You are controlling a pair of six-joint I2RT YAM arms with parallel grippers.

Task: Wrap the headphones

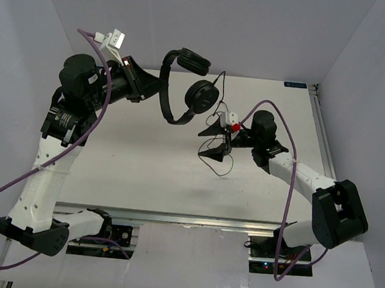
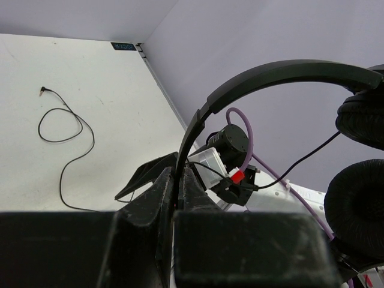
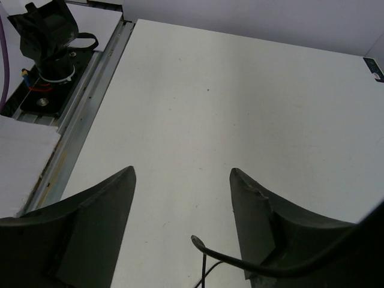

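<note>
White in its lower links and black near the wrist, the left arm stood high over the left side of the table (image 1: 143,173), with its forearm turned to the right and toward the far wall. The left gripper (image 1: 155,87) was closed on the thin headband (image 2: 288,72) of the headphones (image 1: 201,94); in the left wrist view its fingers (image 2: 168,198) pressed together with the band between them. The right arm lay lower, bent at the elbow and pointing left across the table. The right gripper (image 1: 200,145) was wide open and held nothing.

The headphones hung in the air just to the right of the left gripper, above the far middle of the table. The band ran as a long curve from far to near in the top view, and its open side faced right, toward the right arm. Both round earcups (image 2: 360,210) sat on that side, one behind the other.

From the earcups the thin black cable (image 2: 93,141) went down to the table. It passed between the open fingers of the right gripper (image 3: 181,174), closer to the finger on the right in the wrist view (image 3: 207,251). I could not tell whether it touched that finger. The rest lay on the table in a loose loop, ending in the plug (image 2: 42,91).
</note>
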